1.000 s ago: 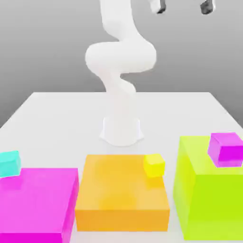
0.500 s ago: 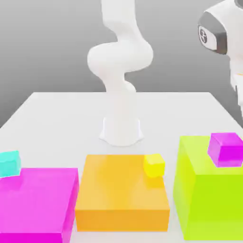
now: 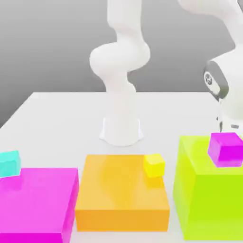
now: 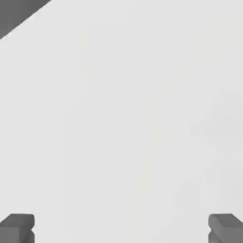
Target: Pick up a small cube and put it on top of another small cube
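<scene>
Three small cubes show in the exterior view. A purple cube (image 3: pixel 226 149) sits on the tall lime block (image 3: pixel 204 204) at the right. A yellow cube (image 3: pixel 154 164) rests at the far right corner of the orange block (image 3: pixel 118 194). A cyan cube (image 3: pixel 9 163) is at the far left corner of the magenta block (image 3: pixel 40 201). The arm's white hand (image 3: pixel 227 111) hangs just behind the purple cube, its lower end hidden by that cube. In the hand view my gripper (image 4: pixel 121 230) is open, with dark fingertips (image 4: pixel 18 225) wide apart over bare white table and nothing between them.
The arm's white base (image 3: pixel 122 128) stands mid-table behind the orange block. The three big blocks line the front of the white table (image 3: pixel 61 118), the lime one tallest. Open tabletop lies behind them on both sides of the base.
The arm has swung down on the exterior view's right. The hand dropped from the top of the picture to just behind the purple cube. No cube has moved.
</scene>
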Robot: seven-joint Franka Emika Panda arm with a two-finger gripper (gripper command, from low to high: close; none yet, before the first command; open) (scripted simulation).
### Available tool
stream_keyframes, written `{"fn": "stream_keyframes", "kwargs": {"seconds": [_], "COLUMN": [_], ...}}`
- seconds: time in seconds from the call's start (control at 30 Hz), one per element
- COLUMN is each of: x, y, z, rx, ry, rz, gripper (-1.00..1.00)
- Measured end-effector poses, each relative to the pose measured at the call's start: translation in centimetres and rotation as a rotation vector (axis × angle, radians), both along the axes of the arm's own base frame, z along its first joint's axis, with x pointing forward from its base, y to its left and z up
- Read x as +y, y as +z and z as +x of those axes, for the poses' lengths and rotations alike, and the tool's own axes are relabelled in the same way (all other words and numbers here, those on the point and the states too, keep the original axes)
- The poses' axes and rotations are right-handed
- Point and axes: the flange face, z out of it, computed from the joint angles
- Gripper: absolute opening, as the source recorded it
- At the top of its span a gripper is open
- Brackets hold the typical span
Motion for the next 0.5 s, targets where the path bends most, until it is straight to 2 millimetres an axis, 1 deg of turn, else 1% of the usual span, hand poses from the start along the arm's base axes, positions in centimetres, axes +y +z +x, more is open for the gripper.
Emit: {"fn": "stream_keyframes", "kwargs": {"seconds": [0.27,0.5], "x": [-2.2,-3.9], "y": [-1.9,-3.2], "z": [0.0,-0.3], "rx": [-0.133,-0.250], "ry": [-0.221,-0.421], "rz": [-0.197,-0.322], "gripper": [0.00,0.00]}}
